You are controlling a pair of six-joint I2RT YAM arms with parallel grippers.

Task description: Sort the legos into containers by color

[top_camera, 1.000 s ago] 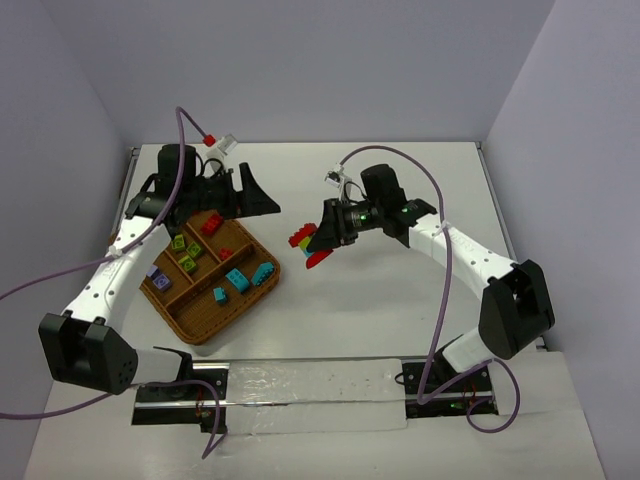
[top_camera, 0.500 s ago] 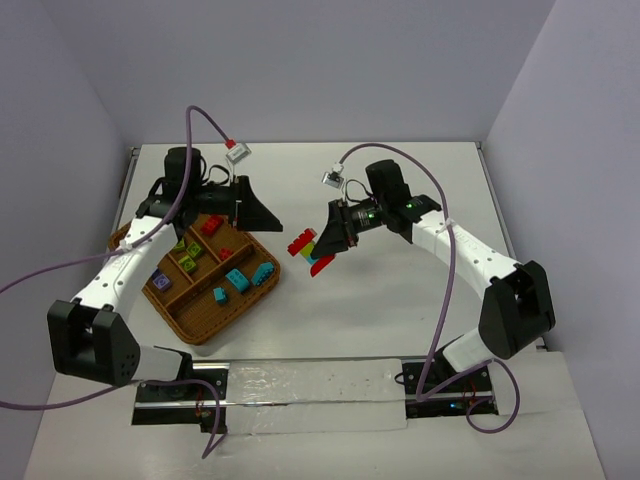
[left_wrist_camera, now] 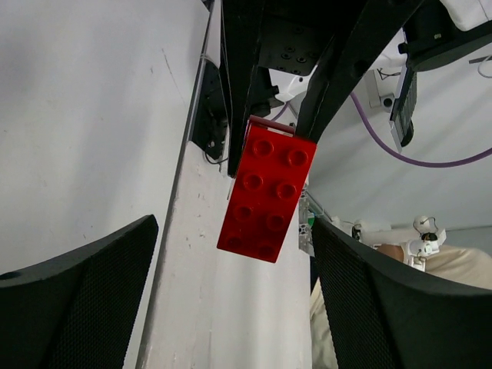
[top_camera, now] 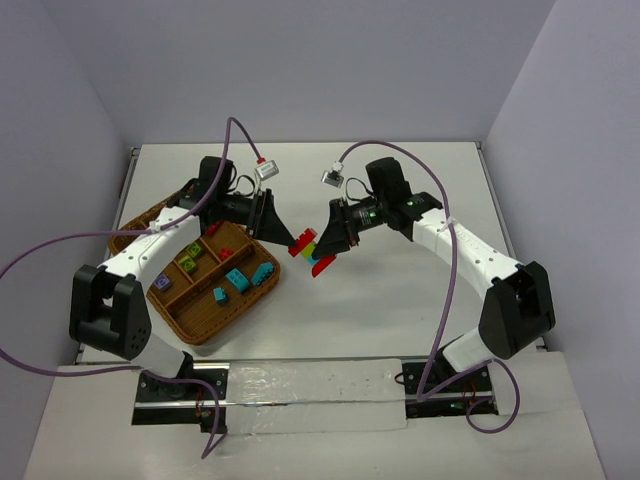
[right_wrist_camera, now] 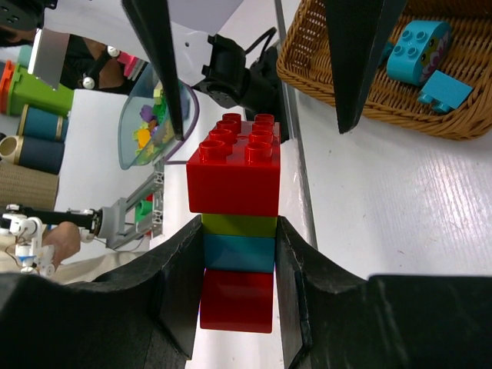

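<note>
Stack (right_wrist_camera: pixel 235 223): we see four layers, a studded red brick on top, then yellow-green, teal and red

Right gripper (right_wrist_camera: pixel 238 265): clamped on the stack, one finger pressed on each side of the teal and lower red layers

Left gripper (left_wrist_camera: pixel 234 307): its jaws stand apart, at 9 o'clock of the stack in the top view, aimed at the studded red end; we cannot tell whether the tips touch it

Tray (top_camera: pixel 200 330): it sits on the table (top_camera: pixel 400 320) at 8 o'clock of the stack, partly under the left arm

Sorted legos: within the tray we find green bricks (top_camera: pixel 187 257) near the middle, a red brick (top_camera: pixel 213 227) toward 1 o'clock, teal bricks (top_camera: pixel 238 280) toward 4 o'clock and a purple brick (top_camera: pixel 157 274) toward 9 o'clock
</note>
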